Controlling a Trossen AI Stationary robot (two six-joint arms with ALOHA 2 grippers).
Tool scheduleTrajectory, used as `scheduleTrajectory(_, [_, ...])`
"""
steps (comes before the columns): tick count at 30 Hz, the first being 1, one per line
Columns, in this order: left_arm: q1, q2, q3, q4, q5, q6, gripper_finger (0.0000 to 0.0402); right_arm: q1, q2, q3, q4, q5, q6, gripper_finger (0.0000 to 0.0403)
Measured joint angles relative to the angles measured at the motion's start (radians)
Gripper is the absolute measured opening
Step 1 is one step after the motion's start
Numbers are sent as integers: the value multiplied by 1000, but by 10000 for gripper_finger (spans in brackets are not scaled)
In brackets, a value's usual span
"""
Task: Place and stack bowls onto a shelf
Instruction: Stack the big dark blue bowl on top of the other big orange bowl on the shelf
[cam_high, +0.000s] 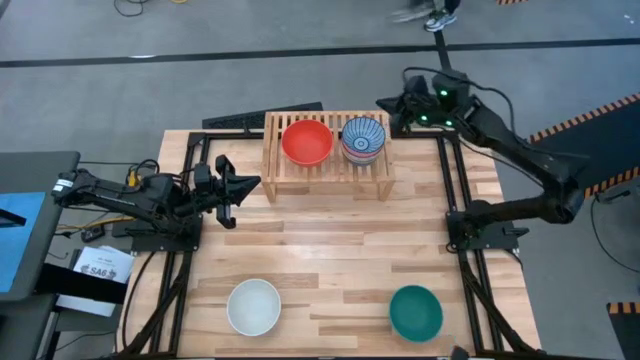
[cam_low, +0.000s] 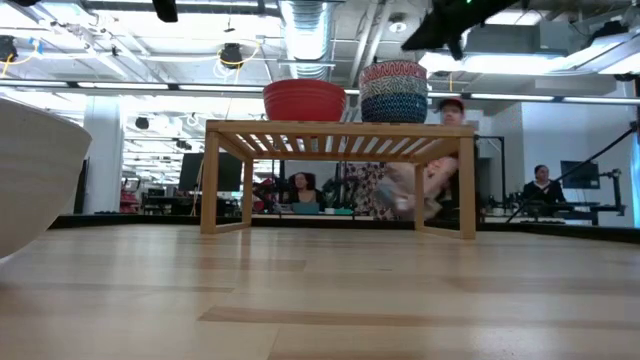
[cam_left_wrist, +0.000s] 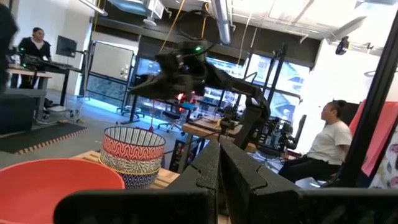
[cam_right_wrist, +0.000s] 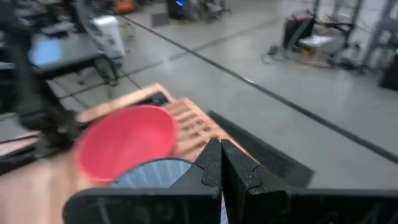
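Bright, even light from ceiling fixtures — soft shadows on my desk. My right wrist view smears with motion blur; the low view's near white bowl sits unfocused.

plank table, wooden shelf at back holding red bowl and striped stack, white bowl, teal bowl in front

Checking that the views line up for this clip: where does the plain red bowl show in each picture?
High view: red bowl on the shelf, left of the stacked patterned bowls.
Low view: on the shelf top, left of the stack.
Left wrist view: large at the lower left corner, stack behind it.
Right wrist view: blurred red disc, centre left.
Shared landmark: the stacked patterned bowls right beside it.
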Motion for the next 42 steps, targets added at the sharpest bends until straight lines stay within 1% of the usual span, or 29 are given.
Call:
scheduleTrajectory(4, [0, 0, 0, -14, 8, -15, 0, 36, -79, 0, -70, -48, 11, 19])
scheduleTrajectory(8, [0, 0, 0, -28, 12, -34, 0, 87, -144, 0, -106, -51, 14, 19])
scheduleTrajectory(11, [0, 0, 0, -29, 53, -46, 0, 119, -180, 0, -136, -51, 21, 19])
scheduleTrajectory(13, [-1, 0, 0, -29, 60, -46, 0, 142, -195, 0, -148, -51, 39, 20])
scheduleTrajectory(17, [0, 0, 0, -42, 61, -46, 0, 202, -196, 0, -180, -51, 64, 20])
scheduleTrajectory(24, [0, 0, 0, -52, 166, -80, 0, 348, -193, 0, -165, -58, 126, 24])
scheduleTrajectory(28, [0, 0, 0, -55, 173, -81, 0, 425, -192, 0, -139, -57, 163, 35])
scheduleTrajectory(34, [0, 0, 0, -83, 238, -84, 0, 510, -192, 0, -53, -55, 290, 40])
scheduleTrajectory(42, [0, -1, 0, -157, 260, -95, 0, 631, -153, 0, -27, -54, 430, 42])
